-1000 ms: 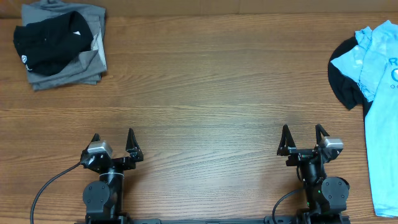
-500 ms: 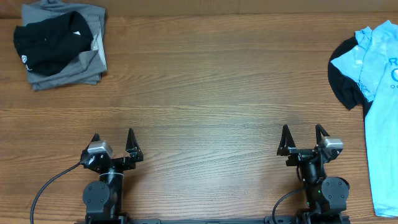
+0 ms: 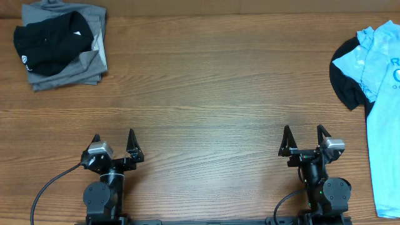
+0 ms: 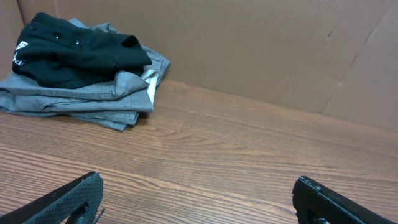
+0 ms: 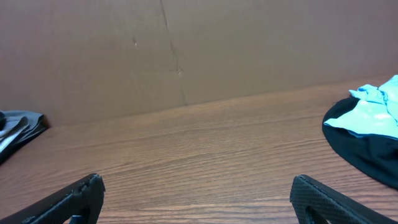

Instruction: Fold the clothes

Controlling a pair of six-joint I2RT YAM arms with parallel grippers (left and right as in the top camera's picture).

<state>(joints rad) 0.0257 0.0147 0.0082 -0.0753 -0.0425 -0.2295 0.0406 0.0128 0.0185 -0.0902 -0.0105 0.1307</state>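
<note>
My left gripper (image 3: 113,142) and right gripper (image 3: 304,136) sat at the wooden table's (image 3: 206,94) near edge, jaws spread, holding nothing. A black garment (image 3: 50,40) lay on folded grey trousers (image 3: 90,65) far left; a light blue T-shirt (image 3: 381,87) overlapped a black shirt (image 3: 344,84) far right.

Dark blue print (image 3: 395,67) on light blue short-sleeved fabric T-shirt (image 3: 378,75), overhead view: beginnings of two large letters, possibly an R above a C, with a line of smaller characters beneath. Cropped by the right edge, so no whole word legible.

Small white round logo mark (image 3: 24,60) on folded black fabric garment (image 3: 53,39): too small to read. Same mark (image 4: 18,50) in left wrist view: blurred, unreadable.

Nothing else legible.
</note>
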